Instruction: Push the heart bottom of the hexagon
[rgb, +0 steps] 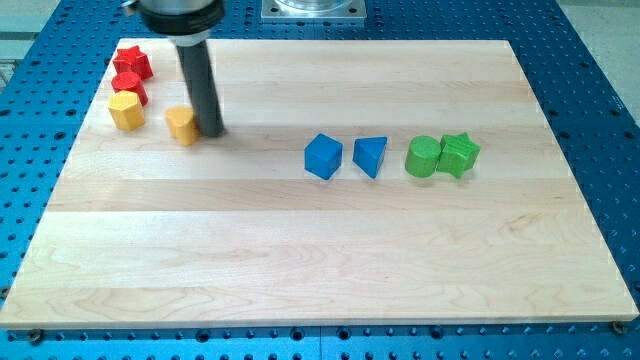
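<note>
Near the wooden board's (330, 250) top-left corner, on a blue perforated bench (600, 90), my tip (213, 131) touches the yellow heart (183, 125), right of the yellow hexagon (126, 110); no jaws exist.

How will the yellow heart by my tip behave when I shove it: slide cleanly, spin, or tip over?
The yellow heart looks squat and flat-bottomed on the smooth wooden board, so it will probably slide, not tip. My tip sits at its right edge, apparently touching, so an off-centre push may spin the lobed shape. The yellow hexagon stands close on its left, so it could get bumped.
</note>
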